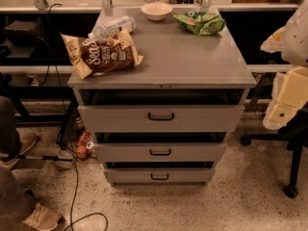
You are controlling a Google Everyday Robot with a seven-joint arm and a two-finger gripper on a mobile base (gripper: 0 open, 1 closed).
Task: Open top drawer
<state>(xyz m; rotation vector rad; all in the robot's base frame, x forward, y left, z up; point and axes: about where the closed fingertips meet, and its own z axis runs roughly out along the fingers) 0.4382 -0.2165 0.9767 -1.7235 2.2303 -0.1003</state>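
The top drawer point(161, 118) is the tallest grey front of three in a grey metal cabinet point(192, 66), with a small black loop handle point(161, 116) at its centre. Its front stands slightly forward of the cabinet's top edge, with a dark gap above it. Two shorter drawers sit below it point(160, 152) point(160, 176). My gripper is partly in view. Its pale white casing and yellowish fingers show at the right edge, to the right of the cabinet and apart from the handle.
On the cabinet top lie a brown chip bag point(101, 54), a plastic bottle point(113, 27), a white bowl point(156, 11) and a green bag point(199, 22). A person's shoes point(41, 218) and cables point(74, 186) are at the left floor. A black chair base point(291, 177) stands right.
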